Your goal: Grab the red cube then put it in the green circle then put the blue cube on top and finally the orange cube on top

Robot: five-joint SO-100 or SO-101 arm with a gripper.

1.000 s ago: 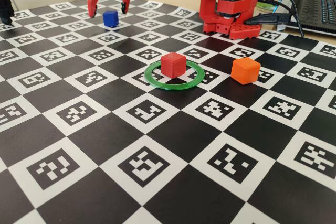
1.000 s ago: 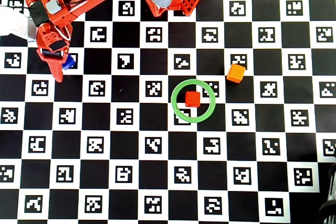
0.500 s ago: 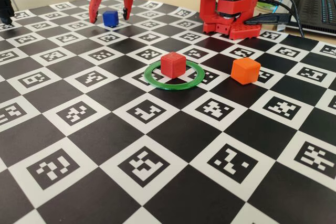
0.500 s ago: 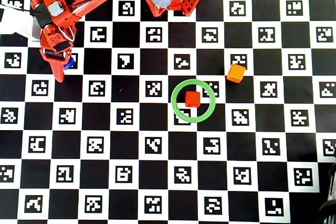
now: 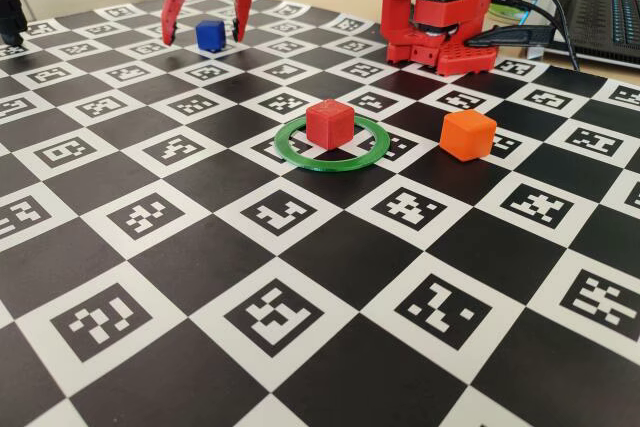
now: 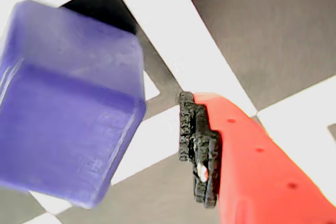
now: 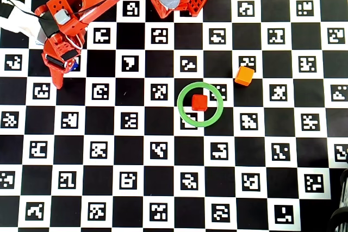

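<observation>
The red cube (image 5: pixel 330 122) sits inside the green circle (image 5: pixel 335 165) near the mat's middle; the overhead view shows both the cube (image 7: pixel 199 102) and the ring (image 7: pixel 179 104). The orange cube (image 5: pixel 468 134) (image 7: pixel 244 76) rests on the mat right of the ring. The blue cube (image 5: pixel 210 35) stands at the far left, large in the wrist view (image 6: pixel 68 103), and is mostly hidden under the arm overhead (image 7: pixel 74 64). My red gripper (image 5: pixel 203 37) is open and straddles the blue cube. One padded finger (image 6: pixel 197 150) stands apart from the cube's side; the other finger is out of the wrist view.
The arm's red base (image 5: pixel 440 17) stands at the back of the checkered marker mat (image 5: pixel 300 347). A laptop (image 5: pixel 610 12) and cables lie at the back right, off the mat. A black object (image 5: pixel 10 12) sits at the far left edge.
</observation>
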